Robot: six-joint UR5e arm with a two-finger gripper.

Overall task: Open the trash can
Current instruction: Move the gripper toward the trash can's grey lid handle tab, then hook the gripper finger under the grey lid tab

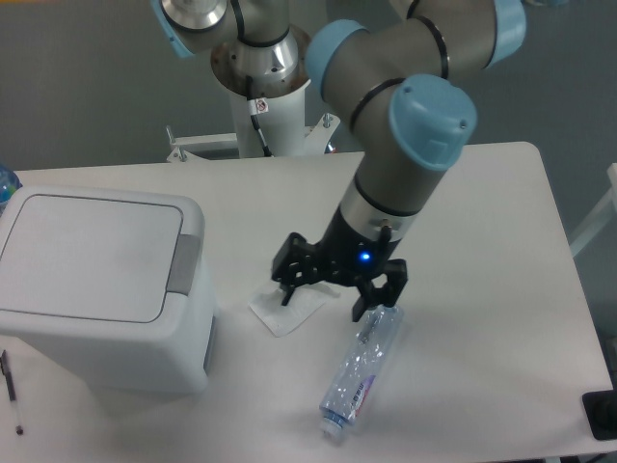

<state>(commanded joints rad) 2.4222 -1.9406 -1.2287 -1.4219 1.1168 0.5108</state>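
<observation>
The trash can (pixel 96 289) is a large white boxy bin at the left of the table. Its flat white lid (pixel 87 256) lies shut, and a grey push-button tab (pixel 185 262) runs along the lid's right edge. My gripper (pixel 326 297) hangs to the right of the bin, well above the table, with its black fingers spread open and nothing between them. It is apart from the bin, roughly a hand's width from its right side.
A crumpled clear plastic bottle (pixel 362 371) with a blue label lies on the table just below the gripper. A thin white sheet (pixel 284 309) lies under the left finger. A pen (pixel 10 381) lies at the far left edge. A black object (pixel 603 415) sits at the right edge.
</observation>
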